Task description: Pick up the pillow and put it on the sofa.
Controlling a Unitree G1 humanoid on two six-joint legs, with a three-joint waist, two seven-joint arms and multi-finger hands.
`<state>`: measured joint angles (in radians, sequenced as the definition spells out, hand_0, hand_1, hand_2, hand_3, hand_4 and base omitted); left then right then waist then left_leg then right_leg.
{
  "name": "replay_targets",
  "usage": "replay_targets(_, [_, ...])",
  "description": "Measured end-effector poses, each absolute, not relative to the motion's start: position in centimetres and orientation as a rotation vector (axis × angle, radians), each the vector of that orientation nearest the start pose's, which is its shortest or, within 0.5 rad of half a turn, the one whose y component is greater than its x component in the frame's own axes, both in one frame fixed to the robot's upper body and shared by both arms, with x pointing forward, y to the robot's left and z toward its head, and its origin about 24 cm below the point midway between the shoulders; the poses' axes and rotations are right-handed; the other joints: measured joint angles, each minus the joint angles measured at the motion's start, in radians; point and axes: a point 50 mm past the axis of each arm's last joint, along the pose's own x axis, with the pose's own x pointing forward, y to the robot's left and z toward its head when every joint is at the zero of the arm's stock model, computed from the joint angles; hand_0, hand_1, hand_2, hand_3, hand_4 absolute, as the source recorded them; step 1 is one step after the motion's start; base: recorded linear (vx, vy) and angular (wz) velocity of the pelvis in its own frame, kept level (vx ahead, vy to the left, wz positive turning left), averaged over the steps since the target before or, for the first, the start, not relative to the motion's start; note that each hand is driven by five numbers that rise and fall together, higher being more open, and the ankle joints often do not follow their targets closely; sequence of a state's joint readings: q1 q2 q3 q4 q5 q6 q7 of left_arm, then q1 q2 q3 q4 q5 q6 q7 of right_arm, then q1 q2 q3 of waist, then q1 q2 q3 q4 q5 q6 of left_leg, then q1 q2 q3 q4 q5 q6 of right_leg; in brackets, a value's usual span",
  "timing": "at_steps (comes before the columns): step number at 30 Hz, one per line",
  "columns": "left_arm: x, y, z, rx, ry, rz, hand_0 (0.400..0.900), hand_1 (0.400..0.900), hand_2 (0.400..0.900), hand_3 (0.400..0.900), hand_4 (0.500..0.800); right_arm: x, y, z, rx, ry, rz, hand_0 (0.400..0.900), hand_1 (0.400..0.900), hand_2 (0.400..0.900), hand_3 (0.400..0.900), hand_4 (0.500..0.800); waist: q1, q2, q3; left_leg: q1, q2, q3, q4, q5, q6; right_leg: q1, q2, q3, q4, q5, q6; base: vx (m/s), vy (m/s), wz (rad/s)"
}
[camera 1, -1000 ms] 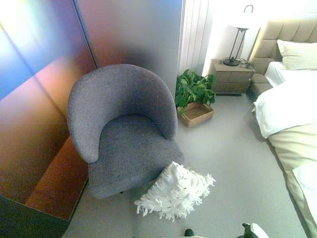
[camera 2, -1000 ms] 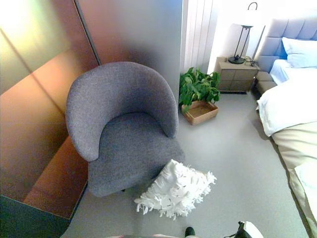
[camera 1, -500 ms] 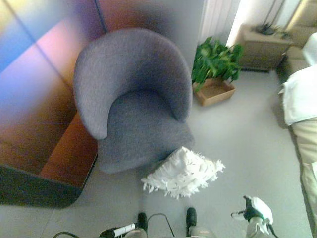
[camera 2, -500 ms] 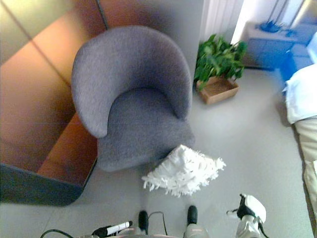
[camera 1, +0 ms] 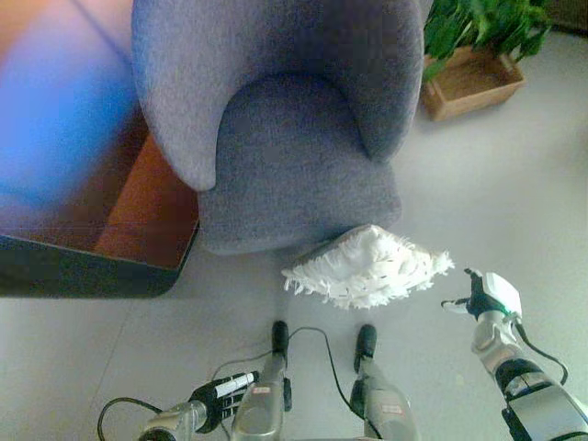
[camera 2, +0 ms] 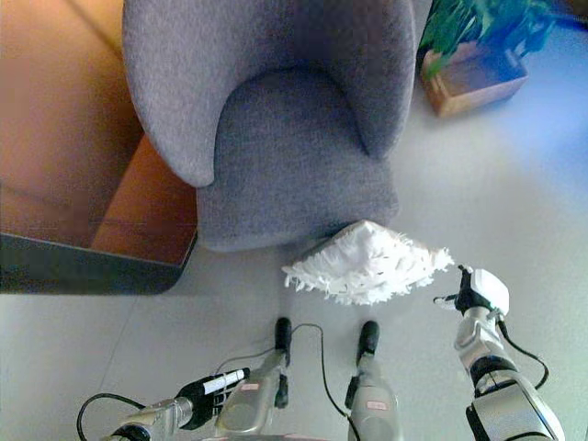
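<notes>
A white fringed pillow [camera 1: 367,266] lies on the grey floor, leaning against the front of a grey round-backed armchair [camera 1: 285,119]. My right hand [camera 1: 484,296] is raised just right of the pillow, a short gap away, with its fingers relaxed and holding nothing. My left hand [camera 1: 220,397] hangs low at the bottom left, well short of the pillow, fingers straight. Both hands also show in the right eye view, right hand [camera 2: 473,292] and left hand [camera 2: 213,388].
A potted green plant in a brown box [camera 1: 469,55] stands at the top right. A dark low ledge with a brown panel [camera 1: 92,257] runs along the left of the chair. Grey floor [camera 1: 514,184] spreads to the right.
The camera has tilted down and closer, so chair and pillow sit higher in view. My right hand has moved beside the pillow and my left hand has come into view.
</notes>
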<state>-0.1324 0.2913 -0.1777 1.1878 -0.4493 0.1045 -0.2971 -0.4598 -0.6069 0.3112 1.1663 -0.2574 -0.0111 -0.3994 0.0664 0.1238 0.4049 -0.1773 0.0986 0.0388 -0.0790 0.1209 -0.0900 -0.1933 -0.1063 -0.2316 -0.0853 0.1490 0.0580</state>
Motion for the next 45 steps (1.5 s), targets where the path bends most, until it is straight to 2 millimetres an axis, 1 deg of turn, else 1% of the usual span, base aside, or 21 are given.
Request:
replay_targets(5, [15.2, 22.9, -14.0, -0.229, 1.070, -0.019, 0.900, 0.900, 0.900, 0.900, 0.800, 29.1, -34.7, 2.1, -1.112, 0.476, -0.400, 0.900, 0.900, 0.900, 0.900, 0.800, 0.001, 0.020, 0.040, -0.023, -0.006, 0.001, 0.000, 0.001, 0.001, -0.024, -0.006, 0.001, 0.000, 0.003, 0.003, -0.05, 0.032, -0.01])
replay_targets(11, [15.6, 22.9, -13.8, -0.262, 1.030, -0.004, 0.900, 0.900, 0.900, 0.900, 0.800, 30.5, -35.7, 5.2, -1.134, 0.407, -0.409, 0.900, 0.900, 0.900, 0.900, 0.800, 0.020, 0.029, 0.058, -0.066, -0.013, 0.003, 0.000, 0.007, 0.007, -0.068, -0.013, 0.003, 0.002, 0.009, 0.005, -0.03, 0.062, 0.01])
replay_targets(14, [15.8, 23.0, -13.7, -0.290, 1.012, 0.011, 0.900, 0.900, 0.900, 0.900, 0.800, 31.8, -35.1, 6.7, -1.110, 0.350, -0.404, 0.900, 0.900, 0.900, 0.900, 0.800, 0.020, 0.034, 0.067, -0.086, -0.017, 0.003, 0.000, 0.011, 0.010, -0.093, -0.018, 0.005, 0.010, 0.010, 0.007, -0.03, 0.075, 0.02])
replay_targets(19, [16.1, 22.7, -13.5, -0.335, 0.973, 0.016, 0.900, 0.900, 0.900, 0.900, 0.800, 33.7, -34.3, 9.5, -1.098, 0.263, -0.399, 0.900, 0.900, 0.900, 0.900, 0.800, 0.023, 0.057, 0.080, -0.120, -0.030, 0.002, 0.001, 0.021, 0.020, -0.137, -0.034, 0.005, 0.036, 0.009, 0.009, -0.04, 0.059, 0.08])
replay_targets(23, [16.2, 22.5, -13.5, -0.363, 0.963, 0.023, 0.900, 0.900, 0.900, 0.900, 0.800, 34.8, -33.6, 11.4, -1.116, 0.221, -0.365, 0.900, 0.900, 0.900, 0.900, 0.800, 0.031, 0.071, 0.086, -0.147, -0.041, 0.001, 0.001, 0.033, 0.028, -0.183, -0.049, 0.007, 0.074, 0.002, 0.019, -0.04, 0.036, 0.05])
replay_targets(25, [16.4, 22.5, -13.4, -0.362, 0.942, 0.017, 0.900, 0.900, 0.900, 0.900, 0.800, 35.3, -33.4, 12.2, -1.110, 0.202, -0.356, 0.900, 0.900, 0.900, 0.900, 0.800, 0.047, 0.071, 0.087, -0.167, -0.045, 0.002, 0.002, 0.040, 0.031, -0.217, -0.056, 0.007, 0.099, -0.005, 0.024, -0.03, 0.021, 0.06])
replay_targets(29, [16.6, 22.4, -13.2, -0.364, 0.915, 0.017, 0.900, 0.900, 0.900, 0.900, 0.800, 36.3, -32.5, 13.9, -1.094, 0.162, -0.325, 0.900, 0.900, 0.900, 0.900, 0.800, 0.051, 0.072, 0.087, -0.232, -0.054, -0.001, 0.014, 0.055, 0.037, -0.295, -0.070, 0.008, 0.149, -0.011, 0.025, -0.03, 0.022, 0.05])
replay_targets(33, [17.1, 22.0, -13.1, -0.389, 0.891, 0.015, 0.900, 0.900, 0.900, 0.900, 0.800, 37.0, -31.7, 15.0, -1.103, 0.135, -0.294, 0.900, 0.900, 0.900, 0.900, 0.800, 0.073, 0.075, 0.088, -0.268, -0.061, -0.001, 0.017, 0.069, 0.039, -0.356, -0.082, 0.014, 0.205, -0.027, 0.023, -0.03, 0.035, 0.03])
replay_targets(38, [17.5, 21.7, -12.8, -0.392, 0.858, 0.008, 0.900, 0.900, 0.900, 0.900, 0.800, 37.8, -30.0, 16.4, -1.096, 0.079, -0.243, 0.900, 0.900, 0.900, 0.900, 0.800, 0.074, 0.075, 0.088, -0.318, -0.063, -0.009, 0.025, 0.082, 0.038, -0.429, -0.091, 0.014, 0.270, -0.049, 0.016, 0.00, 0.006, 0.01])
replay_targets(45, [18.2, 21.2, -12.5, -0.379, 0.832, -0.020, 0.900, 0.900, 0.900, 0.900, 0.800, 38.3, -28.9, 17.6, -1.028, 0.061, -0.187, 0.900, 0.900, 0.900, 0.900, 0.800, 0.076, 0.075, 0.088, -0.377, -0.064, -0.011, 0.045, 0.088, 0.034, -0.508, -0.099, 0.021, 0.335, -0.069, 0.006, 0.00, 0.000, 0.00])
